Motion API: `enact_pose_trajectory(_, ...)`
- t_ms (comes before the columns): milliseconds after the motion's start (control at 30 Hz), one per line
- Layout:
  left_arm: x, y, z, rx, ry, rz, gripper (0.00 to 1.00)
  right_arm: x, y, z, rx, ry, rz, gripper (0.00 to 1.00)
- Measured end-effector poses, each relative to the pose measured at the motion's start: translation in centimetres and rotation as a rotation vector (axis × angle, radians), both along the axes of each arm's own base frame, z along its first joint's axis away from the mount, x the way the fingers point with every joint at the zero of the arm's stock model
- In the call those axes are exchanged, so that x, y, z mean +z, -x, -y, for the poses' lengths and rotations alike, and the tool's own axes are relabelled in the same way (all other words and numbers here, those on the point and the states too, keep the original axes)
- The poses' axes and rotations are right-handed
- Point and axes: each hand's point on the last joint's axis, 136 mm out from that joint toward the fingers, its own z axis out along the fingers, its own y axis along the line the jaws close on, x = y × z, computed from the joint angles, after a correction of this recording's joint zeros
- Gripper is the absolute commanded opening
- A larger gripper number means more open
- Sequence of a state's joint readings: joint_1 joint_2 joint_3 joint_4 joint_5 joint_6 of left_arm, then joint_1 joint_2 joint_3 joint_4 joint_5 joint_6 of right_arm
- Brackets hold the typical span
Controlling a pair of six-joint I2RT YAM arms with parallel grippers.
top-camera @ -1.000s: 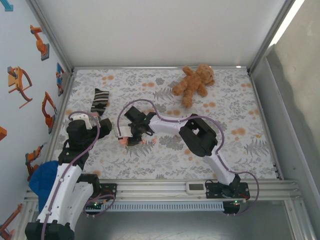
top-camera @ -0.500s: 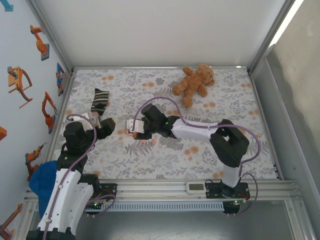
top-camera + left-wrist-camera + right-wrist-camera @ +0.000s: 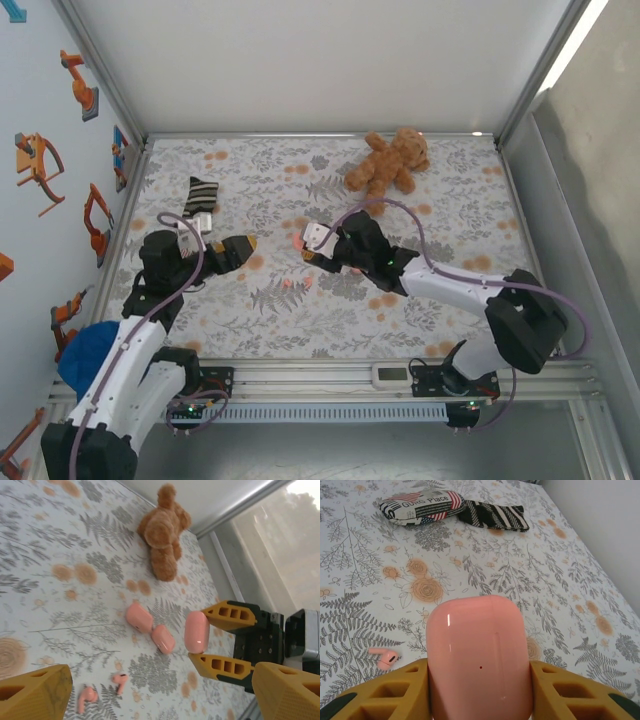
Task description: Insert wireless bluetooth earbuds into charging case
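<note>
The slick, rigid-looking case (image 3: 480, 650) is gripped by its sides in the right hand (image 3: 480, 682); at nine o'clock, the left hand (image 3: 160, 692) is spread wide.

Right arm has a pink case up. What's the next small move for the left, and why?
Probably bring the open left gripper across to the pink case and flip its lid. The right gripper clamps it off the cloth, it looks shut, and the earbuds lie loose on the cloth.
</note>
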State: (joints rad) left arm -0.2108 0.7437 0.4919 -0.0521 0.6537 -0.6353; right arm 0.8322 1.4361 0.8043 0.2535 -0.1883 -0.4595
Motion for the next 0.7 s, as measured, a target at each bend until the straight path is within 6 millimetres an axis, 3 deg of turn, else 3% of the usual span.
enact_pose_trajectory(200,0.2,1.2,3.4,-0.135,0.031,-0.004,0.90,1.4,0.7,1.1,-0.019,-0.045,0.025,0.40)
enact_pose_trajectory(433,1.3,1.6,5.6,-0.211,0.078,0.032,0.91,3.0,1.5,1.7,-0.017,-0.094,0.040,0.39)
enact_pose_trajectory(700,0.9,1.7,8.3,-0.293,0.106,0.006,0.91,3.9,2.1,1.8,-0.001,-0.121,0.037,0.39)
